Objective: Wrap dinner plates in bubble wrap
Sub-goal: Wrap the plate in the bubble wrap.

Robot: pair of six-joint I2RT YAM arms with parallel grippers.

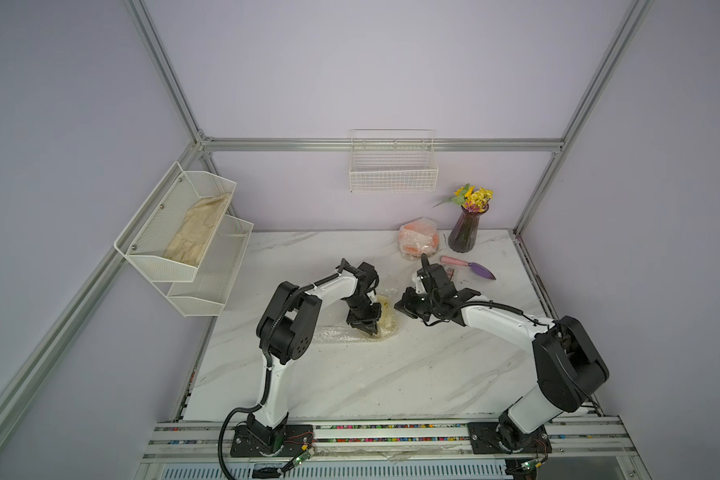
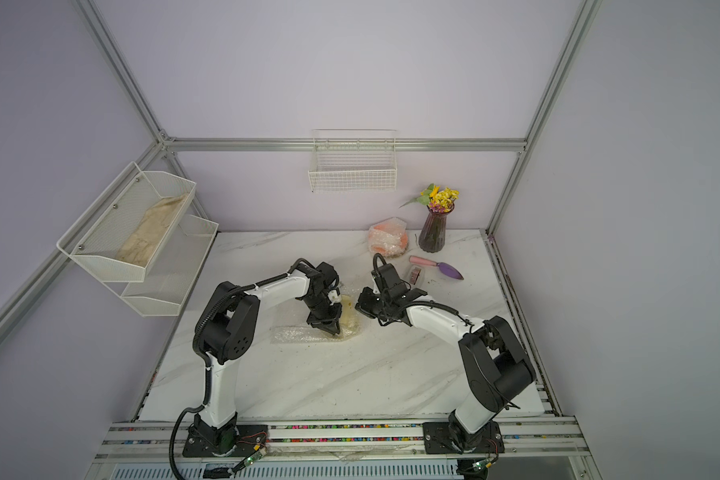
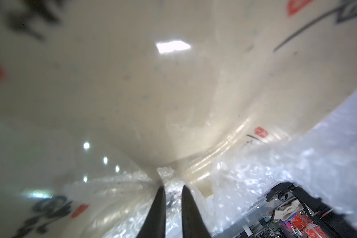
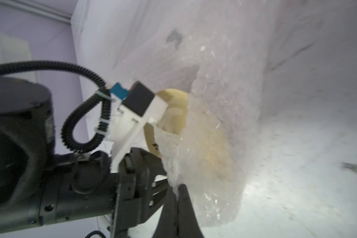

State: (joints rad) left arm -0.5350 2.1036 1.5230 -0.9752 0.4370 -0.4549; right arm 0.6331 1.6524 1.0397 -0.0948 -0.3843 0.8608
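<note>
Marble tabletop (image 1: 350, 374), lilac walls (image 1: 391, 62).

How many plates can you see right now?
2. An orange plate, wrapped, sits at the back beside the vase; a cream plate lies mid-table in bubble wrap. Others may be hidden.

Top views look down over the whole table (image 1: 371, 374); wrist cameras closely face the cream plate (image 3: 132, 92).

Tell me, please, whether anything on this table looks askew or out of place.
Yes: the pale cream round plate is tipped up steeply rather than lying flat, and the clear bubble wrap covers only part of it, leaving some rim bare.
</note>
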